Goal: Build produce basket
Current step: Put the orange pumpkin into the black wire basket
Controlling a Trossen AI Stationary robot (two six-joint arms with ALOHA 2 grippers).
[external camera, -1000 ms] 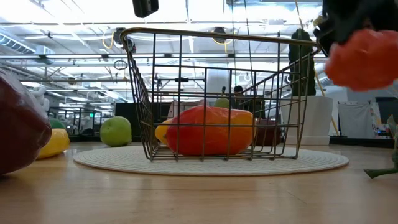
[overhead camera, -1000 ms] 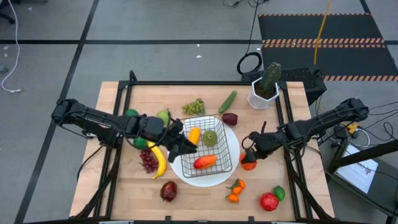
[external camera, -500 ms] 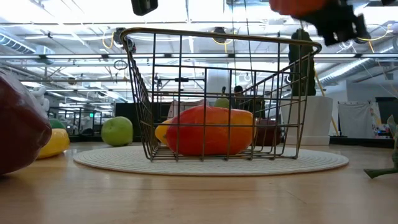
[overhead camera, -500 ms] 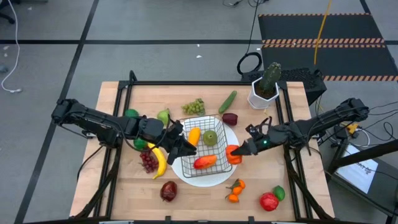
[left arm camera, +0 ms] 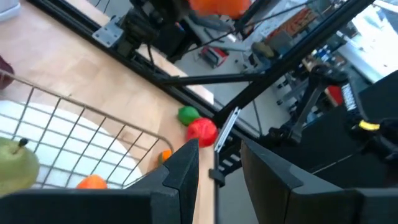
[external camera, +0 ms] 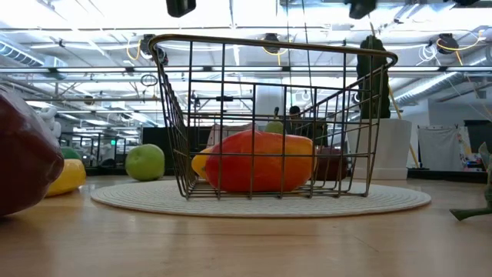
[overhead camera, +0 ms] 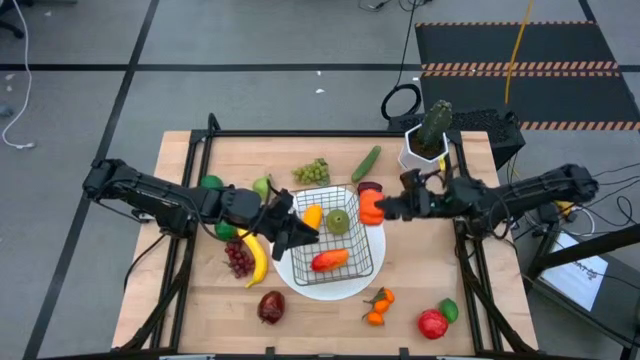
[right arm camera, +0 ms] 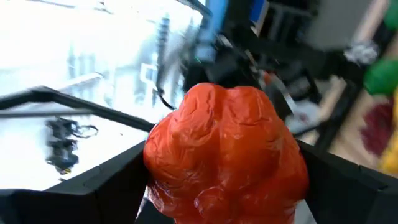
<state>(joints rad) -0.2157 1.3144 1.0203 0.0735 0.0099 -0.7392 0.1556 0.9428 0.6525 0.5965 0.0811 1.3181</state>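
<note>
The wire basket (overhead camera: 336, 238) stands on the round white plate (overhead camera: 330, 290). It holds a red-orange pepper (external camera: 257, 161), a yellow-orange pepper (overhead camera: 312, 217) and a green fruit (overhead camera: 340, 221). My right gripper (overhead camera: 380, 207) is shut on another orange pepper (overhead camera: 371, 207), lifted above the basket's far right corner. My left gripper (overhead camera: 297, 233) hovers over the basket's left rim. Its fingers (left arm camera: 186, 177) stand a little apart with nothing between them. My right gripper pinches the orange pepper's two opposite sides (right arm camera: 168, 168) between its two fingers. The fingers come about level from the table's right. The pepper is lifted clear, above the basket's rim.
Green grapes (overhead camera: 312, 172), a cucumber (overhead camera: 366, 163) and a dark red fruit (overhead camera: 370, 189) lie behind the basket, near a potted cactus (overhead camera: 425, 145). A banana (overhead camera: 255, 258) and purple grapes (overhead camera: 238, 260) lie left of it. Tangerines (overhead camera: 377, 305), a tomato (overhead camera: 432, 323) and a lime (overhead camera: 449, 309) lie near right.
My right gripper has risen with the orange pepper. It went from beside the plate's right edge toward the table's left and far edges, to above the basket's far right corner. It tipped from pointing down to about level.
</note>
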